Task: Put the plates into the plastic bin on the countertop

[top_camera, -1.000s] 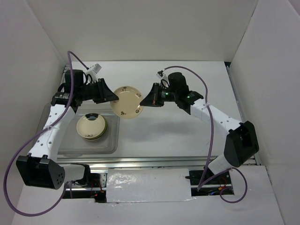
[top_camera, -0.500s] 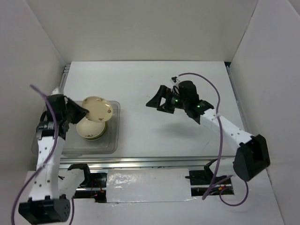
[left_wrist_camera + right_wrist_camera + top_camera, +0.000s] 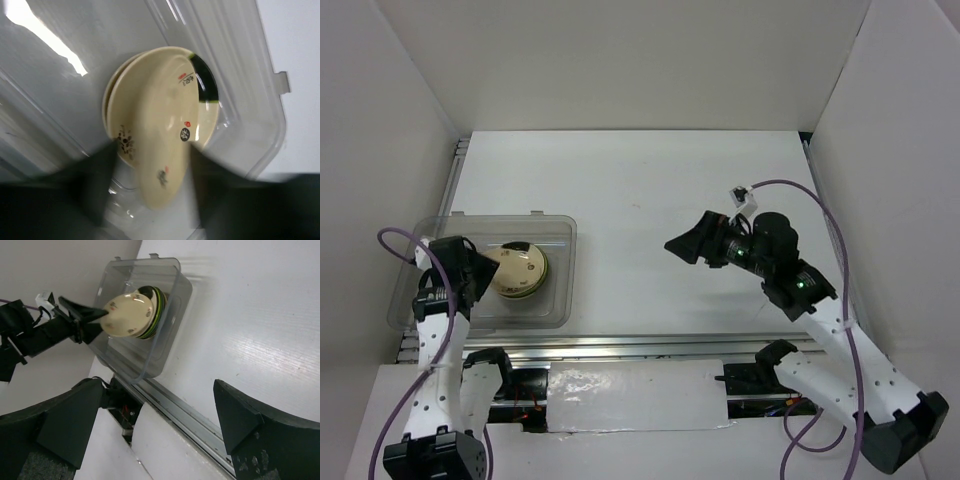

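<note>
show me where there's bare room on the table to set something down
The table is bare along the whole far side, and in the middle between the bin and the right gripper. Crowded: inside the bin, where the left gripper has just let go of a cream plate tilted over the stack.

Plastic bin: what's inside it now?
A plate stack, a cream plate tilted over it, just released by the left gripper. Edges of a black plate and a green plate show; anything beneath is covered.

Bright even light, glare on the plastic bin (image 3: 235,55), blurred wrist foregrounds.
</note>
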Robot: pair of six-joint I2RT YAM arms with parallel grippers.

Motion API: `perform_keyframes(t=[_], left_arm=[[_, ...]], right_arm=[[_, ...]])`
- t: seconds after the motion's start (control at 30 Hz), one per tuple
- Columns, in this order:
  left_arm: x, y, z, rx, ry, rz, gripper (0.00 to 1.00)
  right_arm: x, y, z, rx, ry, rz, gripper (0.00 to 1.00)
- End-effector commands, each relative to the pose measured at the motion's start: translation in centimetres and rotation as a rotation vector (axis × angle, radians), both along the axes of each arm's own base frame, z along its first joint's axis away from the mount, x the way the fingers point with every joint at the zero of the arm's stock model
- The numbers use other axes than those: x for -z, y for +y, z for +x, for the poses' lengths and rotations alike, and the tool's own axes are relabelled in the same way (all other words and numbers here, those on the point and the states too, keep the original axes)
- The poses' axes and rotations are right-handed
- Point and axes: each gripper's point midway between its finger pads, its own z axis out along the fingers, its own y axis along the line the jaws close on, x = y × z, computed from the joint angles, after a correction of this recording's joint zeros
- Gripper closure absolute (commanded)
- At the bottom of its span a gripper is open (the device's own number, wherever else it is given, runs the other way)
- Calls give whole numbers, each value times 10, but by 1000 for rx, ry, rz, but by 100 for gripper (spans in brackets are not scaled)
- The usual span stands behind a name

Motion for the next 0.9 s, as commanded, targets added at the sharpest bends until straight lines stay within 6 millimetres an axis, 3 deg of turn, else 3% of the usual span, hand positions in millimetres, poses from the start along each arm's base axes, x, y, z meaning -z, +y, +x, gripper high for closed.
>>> perform_keyframes(t=[0.0,0.03,0.13,0.2,0.23,0.27,0.33,0.4,0.43,0.47,0.53,0.57,0.6,0.63,0.7,0.73,0.77,0.87], left_arm=[[-30,5,21,19,-129,40,20],[-30,5,19,24,-118,38,1],[-35,3,11,70,-62,63,1],[-49,5,9,118,-47,111,1],[-49,3,6,138,-16,113,1],[-54,-4,2,182,-4,97,1],[-57,-21,4,331,-30,100,1],[-64,-58,6,573,-97,49,1],[-65,-65,2,621,-89,37,1],[-71,-69,-6,666,-76,53,1],[-82,-63,-17,660,-50,128,1],[-103,-57,-21,643,-78,193,1],[-109,-44,-32,590,-44,253,1],[-137,-37,-40,552,-101,315,1],[-155,-21,-61,487,-78,398,1],[-179,-18,-72,447,-131,437,1],[-188,-17,-78,434,-157,454,1],[-221,-21,-101,417,-272,502,1]], right_arm=[[-32,-12,-14,15,-93,4,0],[-37,-13,-18,14,-106,13,0],[-51,-21,-33,11,-142,23,0],[-63,-28,-41,21,-177,14,0],[-59,-31,-45,22,-156,-10,0],[-66,-35,-48,30,-170,-19,0],[-57,-48,-49,81,-149,-87,0],[-60,-69,-43,193,-171,-144,0],[-53,-75,-46,205,-151,-183,0],[-60,-86,-47,249,-168,-202,0],[-61,-107,-49,327,-179,-257,0],[-70,-115,-52,350,-210,-263,0],[-76,-122,-56,369,-225,-271,0],[-84,-137,-61,418,-231,-293,0],[-91,-152,-66,457,-239,-331,0],[-88,-160,-71,469,-222,-366,0],[-101,-171,-76,502,-244,-374,0],[-110,-195,-92,550,-248,-423,0]])
